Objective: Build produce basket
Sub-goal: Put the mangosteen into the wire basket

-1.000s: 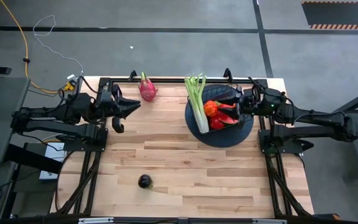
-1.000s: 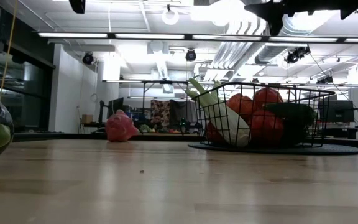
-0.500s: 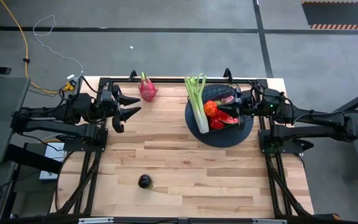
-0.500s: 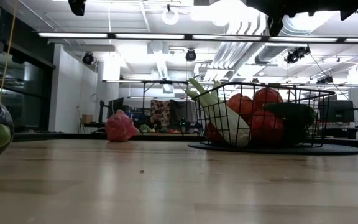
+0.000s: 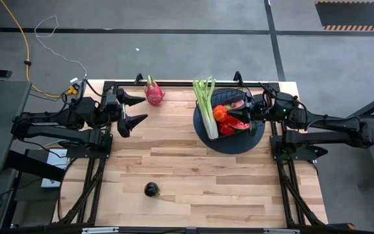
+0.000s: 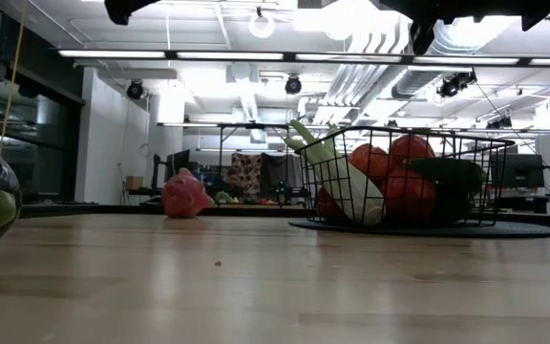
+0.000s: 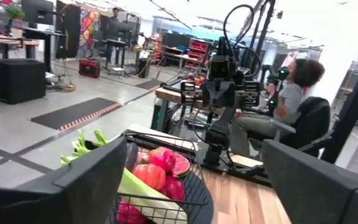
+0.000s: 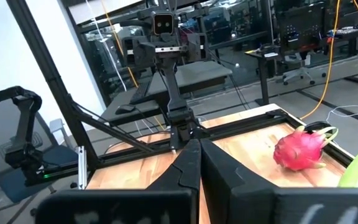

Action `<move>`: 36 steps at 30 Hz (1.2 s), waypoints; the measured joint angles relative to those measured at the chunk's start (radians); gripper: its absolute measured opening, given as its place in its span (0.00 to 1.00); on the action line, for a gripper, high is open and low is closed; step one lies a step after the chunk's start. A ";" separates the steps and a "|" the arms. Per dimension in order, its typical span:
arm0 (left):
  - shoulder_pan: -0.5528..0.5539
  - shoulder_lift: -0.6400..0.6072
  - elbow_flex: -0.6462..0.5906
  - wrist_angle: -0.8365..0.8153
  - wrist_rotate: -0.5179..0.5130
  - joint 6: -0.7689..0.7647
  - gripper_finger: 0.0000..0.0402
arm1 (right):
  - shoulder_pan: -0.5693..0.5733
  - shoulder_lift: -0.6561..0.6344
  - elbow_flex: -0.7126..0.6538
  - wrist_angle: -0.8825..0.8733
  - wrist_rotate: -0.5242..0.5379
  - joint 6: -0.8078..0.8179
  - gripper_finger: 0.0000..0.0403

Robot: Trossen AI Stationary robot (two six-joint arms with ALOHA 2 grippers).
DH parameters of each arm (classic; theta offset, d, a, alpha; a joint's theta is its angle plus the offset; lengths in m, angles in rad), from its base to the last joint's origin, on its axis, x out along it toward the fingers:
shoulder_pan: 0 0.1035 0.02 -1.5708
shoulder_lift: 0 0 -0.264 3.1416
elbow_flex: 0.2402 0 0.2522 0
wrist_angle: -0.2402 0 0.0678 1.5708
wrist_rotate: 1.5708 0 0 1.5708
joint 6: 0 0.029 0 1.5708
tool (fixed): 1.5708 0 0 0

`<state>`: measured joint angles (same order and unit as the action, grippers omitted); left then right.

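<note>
Basket mostly filled; two pieces of produce left out on the bench.

Nearest the front edge of the bench (image 5: pixel 193 182) a dark round fruit (image 5: pixel 151 189) lies alone, well apart from everything else. Farther back, the left end effector (image 5: pixel 132 108) hovers with its fingers spread and empty, just beside the pink dragon fruit (image 5: pixel 154 92) at the far edge. The right end effector (image 5: pixel 247 110) sits over the basket (image 6: pixel 404 182) with fingers pressed together, holding nothing. The basket rests on a round mat (image 5: pixel 229 144) at the far right, already holding the celery (image 5: pixel 206 104), red fruits and a watermelon slice. By my judgement, the dragon fruit and dark fruit remain.
</note>
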<state>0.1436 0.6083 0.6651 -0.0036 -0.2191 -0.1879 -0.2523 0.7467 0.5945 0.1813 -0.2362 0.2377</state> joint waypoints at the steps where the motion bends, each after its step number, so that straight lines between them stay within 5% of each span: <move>1: 0.000 0.000 0.000 0.000 0.009 0.000 0.92 | 0.000 0.000 0.000 0.000 0.000 0.001 0.00; 11: -0.042 0.064 0.075 -0.114 0.130 -0.062 0.97 | 0.000 0.000 0.000 0.000 0.003 0.027 0.00; 23: -0.458 0.455 0.369 -0.745 0.128 -0.188 0.97 | 0.000 0.000 0.000 -0.031 0.022 0.016 0.00; 30: -0.675 0.699 0.369 -0.771 0.058 -0.277 0.97 | 0.000 0.000 0.000 -0.101 0.022 -0.032 0.00; 36: -0.746 0.891 0.369 -0.666 -0.024 -0.277 0.97 | 0.000 0.000 0.000 -0.142 0.022 -0.063 0.00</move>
<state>-0.6021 1.4995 1.0340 -0.6693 -0.2434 -0.4644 -0.2523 0.7464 0.5945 0.0389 -0.2146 0.1747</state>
